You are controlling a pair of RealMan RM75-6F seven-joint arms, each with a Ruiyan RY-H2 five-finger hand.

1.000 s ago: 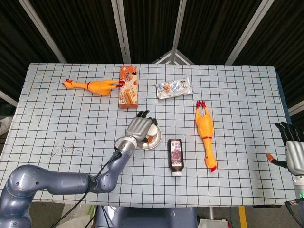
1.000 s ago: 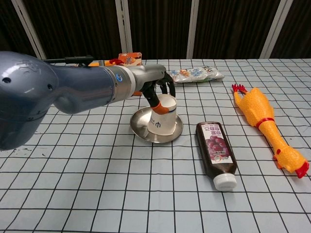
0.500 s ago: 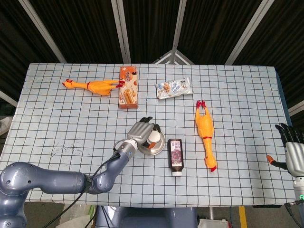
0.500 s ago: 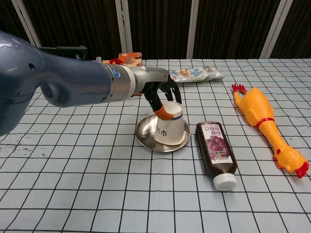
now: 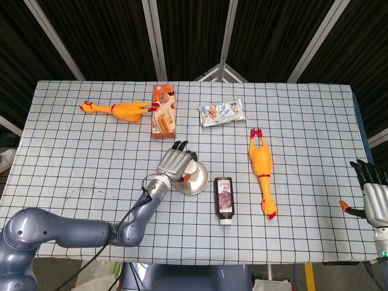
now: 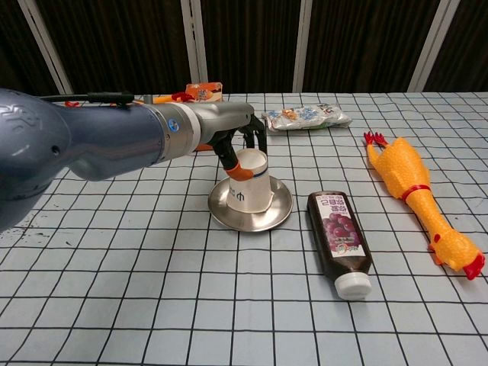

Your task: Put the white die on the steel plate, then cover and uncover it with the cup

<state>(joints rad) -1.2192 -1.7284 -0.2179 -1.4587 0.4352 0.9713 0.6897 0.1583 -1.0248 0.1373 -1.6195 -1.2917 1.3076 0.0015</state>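
Nearest the robot, the sauce bottle [image 6: 340, 242] lies on its side with its white cap toward the table's near edge, just right of the steel plate [image 6: 276, 213]; it is judged to be a bystander, left apart from the working spot. On the plate the paper cup [image 6: 248, 191] stands mouth down, and it is grasped around its upturned base by the left hand [image 6: 242, 145], fingers curled over the top from behind. This hold from above is judged to suit a straight lift or lowering of the cup without dragging the plate. The white die is not seen in either view; it is presumed to sit under the cup, though that cannot be confirmed. Further right, a rubber chicken [image 6: 418, 197] is laid lengthwise, and at the far side a snack packet [image 6: 305, 117] and a biscuit box [image 6: 203, 92] are set well apart from the plate.

From the chest view the cup's side and the grasp on it are plainly shown, whereas in the head view the cup is largely hidden under the hand. Only in the head view are the whole second rubber chicken [image 5: 118, 110] and the right hand [image 5: 373, 195] shown, the latter empty with fingers spread beyond the table's right edge.
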